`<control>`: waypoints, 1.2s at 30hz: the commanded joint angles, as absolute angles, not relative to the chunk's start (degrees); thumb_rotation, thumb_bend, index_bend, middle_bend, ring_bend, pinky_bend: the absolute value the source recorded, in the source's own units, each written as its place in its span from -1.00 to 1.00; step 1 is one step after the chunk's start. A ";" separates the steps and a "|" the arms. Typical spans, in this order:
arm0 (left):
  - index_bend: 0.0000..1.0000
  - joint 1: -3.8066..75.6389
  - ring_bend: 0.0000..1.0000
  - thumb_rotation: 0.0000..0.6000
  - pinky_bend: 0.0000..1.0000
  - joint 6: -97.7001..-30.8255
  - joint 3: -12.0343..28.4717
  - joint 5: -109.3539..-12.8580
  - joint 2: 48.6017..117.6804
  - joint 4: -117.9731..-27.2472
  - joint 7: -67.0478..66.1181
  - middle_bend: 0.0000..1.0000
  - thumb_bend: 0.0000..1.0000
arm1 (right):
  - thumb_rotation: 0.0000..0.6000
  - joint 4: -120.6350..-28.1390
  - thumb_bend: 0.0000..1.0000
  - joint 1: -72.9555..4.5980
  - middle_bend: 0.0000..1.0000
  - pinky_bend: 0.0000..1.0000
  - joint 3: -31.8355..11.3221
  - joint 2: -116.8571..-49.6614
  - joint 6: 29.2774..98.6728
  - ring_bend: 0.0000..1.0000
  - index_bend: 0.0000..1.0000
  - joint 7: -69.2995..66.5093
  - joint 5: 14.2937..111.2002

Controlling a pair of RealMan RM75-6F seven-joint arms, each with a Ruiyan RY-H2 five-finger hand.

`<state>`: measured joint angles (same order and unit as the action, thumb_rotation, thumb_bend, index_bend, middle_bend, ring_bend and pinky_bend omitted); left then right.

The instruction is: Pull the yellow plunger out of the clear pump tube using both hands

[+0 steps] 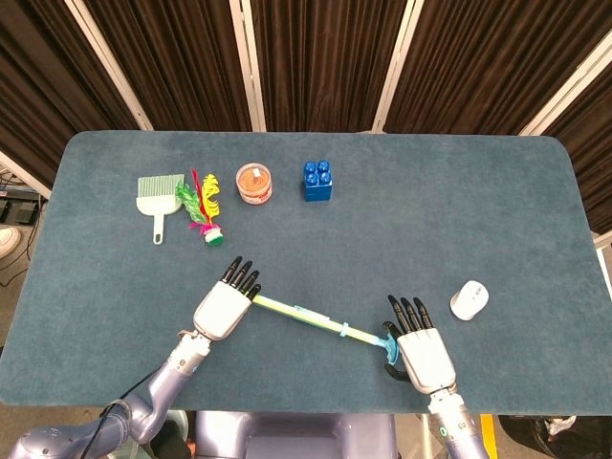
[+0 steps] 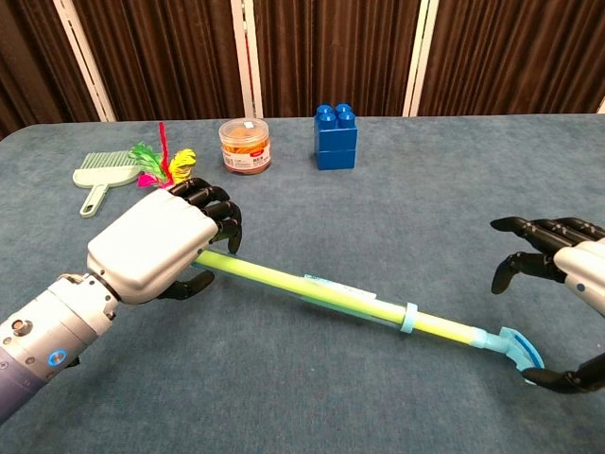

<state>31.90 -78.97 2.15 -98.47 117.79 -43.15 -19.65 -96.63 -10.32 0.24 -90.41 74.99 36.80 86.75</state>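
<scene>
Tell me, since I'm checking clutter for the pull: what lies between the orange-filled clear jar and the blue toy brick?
Only bare blue-grey table cloth separates the orange-filled clear jar from the blue toy brick; both views show it.

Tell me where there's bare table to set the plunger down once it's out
The widest bare patch is the table right of the blue block, above the white mouse. There is also room between the back row and the pump tube. The back left is crowded: brush, feather toy, jar.
</scene>
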 commanded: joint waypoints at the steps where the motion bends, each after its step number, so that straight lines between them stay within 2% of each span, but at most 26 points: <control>1: 0.12 31.82 -0.69 1.00 -0.68 -79.13 1.90 -98.45 118.16 -43.07 -19.42 -0.46 -0.03 | 1.00 -96.52 -0.58 -10.25 -1.00 -1.00 0.51 -91.08 74.65 -1.00 -0.33 37.37 86.17; 20: 0.13 31.22 -0.69 1.00 -0.68 -80.79 -0.10 -99.19 120.11 -44.37 -18.50 -0.46 -0.03 | 1.00 -90.33 -0.58 -11.23 -1.00 -1.00 -0.16 -97.00 72.49 -1.00 -0.37 36.28 83.06; 25: 0.13 31.20 -0.69 1.00 -0.68 -81.58 -0.07 -99.34 119.81 -45.29 -18.73 -0.46 -0.03 | 1.00 -88.21 -0.48 -11.45 -0.95 -1.00 -0.10 -97.54 71.65 -1.00 -0.10 35.02 82.23; 30: 0.13 31.30 -0.69 1.00 -0.68 -81.63 0.20 -99.10 119.33 -45.99 -18.93 -0.46 -0.03 | 1.00 -86.71 -0.32 -11.52 -0.77 -1.00 0.28 -97.72 71.26 -1.00 0.34 33.66 82.05; 33: 0.13 31.26 -0.69 1.00 -0.68 -81.67 0.24 -98.97 118.95 -46.31 -19.13 -0.46 -0.03 | 1.00 -86.12 -0.27 -11.54 -0.69 -1.00 0.22 -97.63 71.64 -1.00 0.50 33.33 82.26; 36: 0.14 31.17 -0.69 1.00 -0.68 -81.83 0.29 -98.85 118.48 -46.86 -19.16 -0.44 -0.03 | 1.00 -86.07 -0.22 -11.48 -0.65 -0.98 0.01 -97.33 72.36 -1.00 0.57 33.10 82.53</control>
